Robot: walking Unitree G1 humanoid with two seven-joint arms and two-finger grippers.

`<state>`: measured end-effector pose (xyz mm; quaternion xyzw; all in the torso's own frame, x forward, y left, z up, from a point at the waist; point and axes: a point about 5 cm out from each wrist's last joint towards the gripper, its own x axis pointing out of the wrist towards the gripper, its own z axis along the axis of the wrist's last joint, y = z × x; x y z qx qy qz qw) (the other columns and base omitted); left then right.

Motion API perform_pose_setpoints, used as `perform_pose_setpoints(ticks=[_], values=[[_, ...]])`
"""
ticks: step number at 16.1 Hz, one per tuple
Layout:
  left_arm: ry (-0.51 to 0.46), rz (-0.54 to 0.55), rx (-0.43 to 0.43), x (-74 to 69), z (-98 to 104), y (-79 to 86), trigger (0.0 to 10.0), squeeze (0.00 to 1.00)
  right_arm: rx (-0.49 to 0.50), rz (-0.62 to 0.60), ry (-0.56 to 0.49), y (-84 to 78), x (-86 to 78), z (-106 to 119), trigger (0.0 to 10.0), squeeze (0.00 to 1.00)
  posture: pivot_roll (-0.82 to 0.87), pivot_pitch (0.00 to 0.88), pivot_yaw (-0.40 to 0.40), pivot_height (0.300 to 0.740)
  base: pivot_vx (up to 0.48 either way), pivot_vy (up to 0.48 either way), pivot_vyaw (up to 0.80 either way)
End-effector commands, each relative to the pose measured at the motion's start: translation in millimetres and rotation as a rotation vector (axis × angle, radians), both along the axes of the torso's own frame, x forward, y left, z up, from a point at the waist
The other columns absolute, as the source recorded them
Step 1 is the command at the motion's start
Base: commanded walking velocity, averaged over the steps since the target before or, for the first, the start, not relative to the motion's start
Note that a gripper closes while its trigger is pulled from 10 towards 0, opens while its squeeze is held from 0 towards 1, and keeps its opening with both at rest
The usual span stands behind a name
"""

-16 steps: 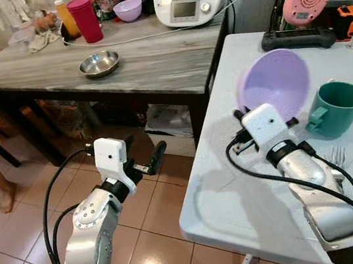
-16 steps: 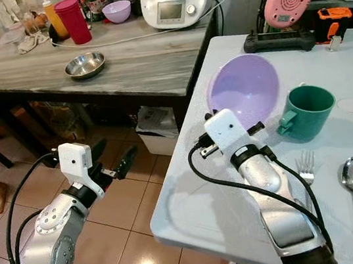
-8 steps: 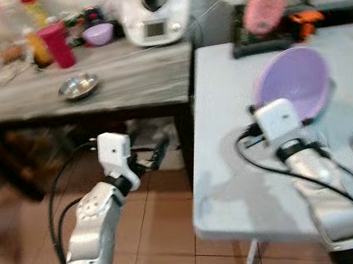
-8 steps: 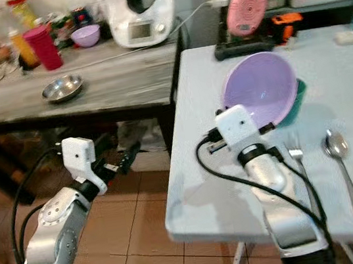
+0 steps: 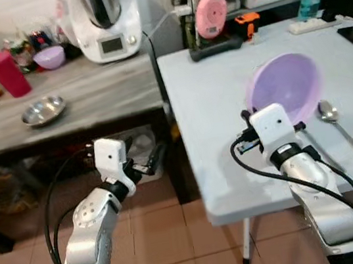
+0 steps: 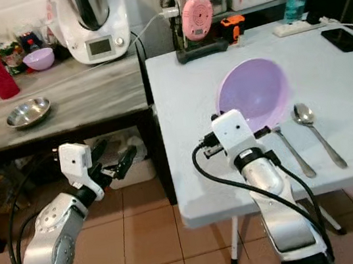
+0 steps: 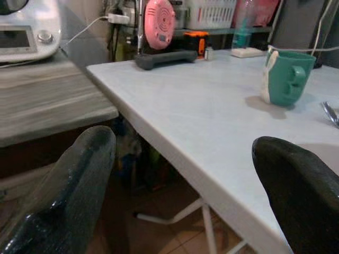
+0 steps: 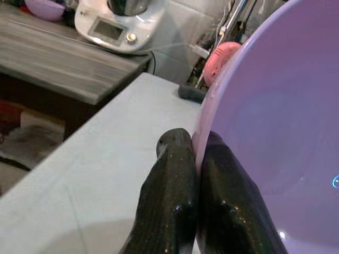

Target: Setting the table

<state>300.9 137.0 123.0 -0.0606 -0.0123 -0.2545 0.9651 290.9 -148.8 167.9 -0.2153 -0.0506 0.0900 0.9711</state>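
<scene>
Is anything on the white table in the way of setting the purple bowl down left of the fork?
Nothing visible does. The right end effector pinches the purple bowl by its rim above the white table, and the surface left of the fork looks bare.

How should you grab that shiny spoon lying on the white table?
Take the spoon by its thin handle, coming straight down from above with a finger on each long side. It lies flat on the white table, so nothing can slide under it, and its round bowl end is wide and slippery. The fork lies close on one side, so aim near the handle's far end.
</scene>
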Motion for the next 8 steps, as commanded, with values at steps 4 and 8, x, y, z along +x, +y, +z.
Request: perform_pose_setpoints(ticks=[4, 8], values=[[-0.005, -0.023, 0.003, -1.6, 1.2, -6.7, 10.0, 0.00, -0.005, 0.000, -0.011, -2.6, -1.0, 2.5, 10.0, 0.00, -0.27, 0.000, 0.121, 0.740, 0.000, 0.480, 0.00], [-0.004, -0.024, 0.004, -1.8, 0.5, -8.0, 10.0, 0.00, -0.007, 0.005, -0.009, -2.2, -2.0, 1.8, 10.0, 0.00, -0.27, 0.000, 0.120, 0.740, 0.000, 0.480, 0.00]])
